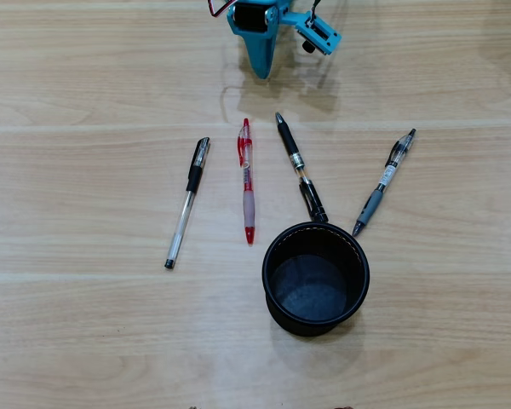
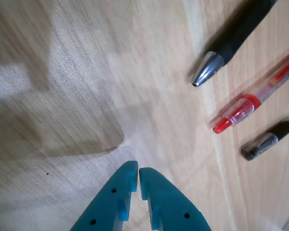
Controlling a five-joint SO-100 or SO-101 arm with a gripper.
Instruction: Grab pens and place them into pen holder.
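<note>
In the overhead view several pens lie on the wooden table: a clear pen with black cap [image 1: 187, 203] at left, a red and white pen [image 1: 248, 181], a black pen [image 1: 300, 166], and a clear pen with grey sleeve [image 1: 383, 181] at right. The black pen holder [image 1: 315, 279] stands upright below them, its rim touching the black pen's lower end. My teal gripper [image 1: 261, 70] hovers at the top, above the pens, shut and holding nothing. The wrist view shows its fingertips [image 2: 137, 175] pressed together, with the tips of the black pen [image 2: 231, 41], red pen [image 2: 250, 106] and clear pen [image 2: 272, 142] at right.
The table is light wood planks with seams. My arm's shadow falls on the wood beside the gripper.
</note>
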